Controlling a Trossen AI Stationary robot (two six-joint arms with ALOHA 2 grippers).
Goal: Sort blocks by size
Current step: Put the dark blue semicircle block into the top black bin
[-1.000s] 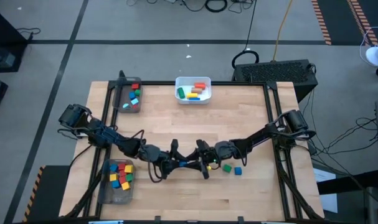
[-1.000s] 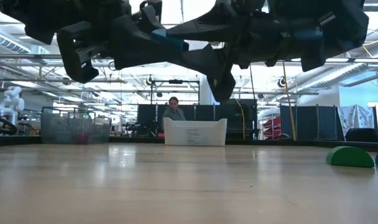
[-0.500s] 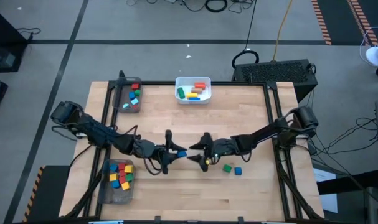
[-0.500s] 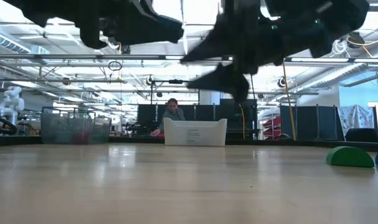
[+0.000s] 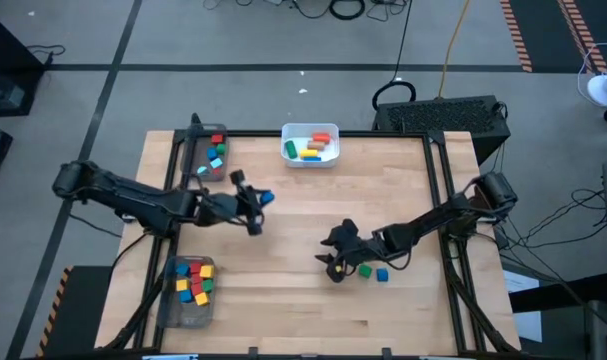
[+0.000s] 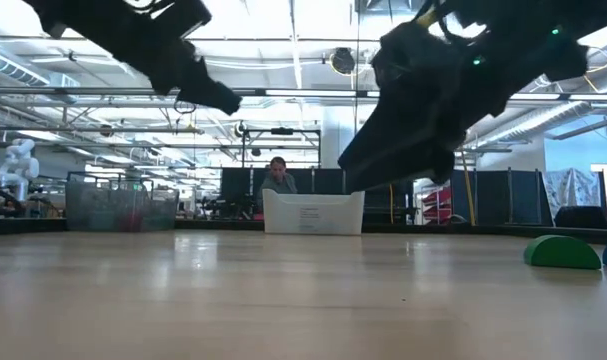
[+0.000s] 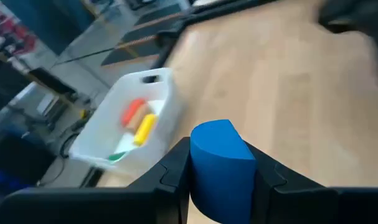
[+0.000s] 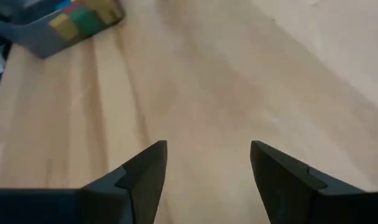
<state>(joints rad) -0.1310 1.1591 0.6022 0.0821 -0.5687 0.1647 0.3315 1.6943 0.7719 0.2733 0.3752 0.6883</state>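
Observation:
My left gripper (image 5: 260,201) is shut on a blue block with a rounded side (image 7: 220,163), held above the table's middle left, near the far-left clear tray (image 5: 205,157). My right gripper (image 5: 331,258) is open and empty above the table, just left of a green half-round block (image 5: 364,270) and a small blue block (image 5: 382,274) that lie on the wood. In the right wrist view its fingers (image 8: 142,180) stand apart over bare wood. The white bin (image 5: 310,146) holds several coloured blocks. My left gripper pinches the blue block's two flat sides (image 7: 198,180) between its two fingers. The block's rounded end (image 7: 217,134) sticks out beyond the fingertips. The block is lifted clear of the table.
A second clear tray (image 5: 188,287) with several red, yellow, blue and green cubes stands at the near left. The far-left tray holds several blocks too. The white bin stands at the far edge (image 6: 313,212). A person (image 6: 277,176) sits beyond the table. Bare wood lies between the arms.
The two grippers were close together at the table's middle with the blue block between them. My left gripper has carried the block toward the table's left and far edges. My right gripper has drawn back slightly toward the right and near edge, without the block.

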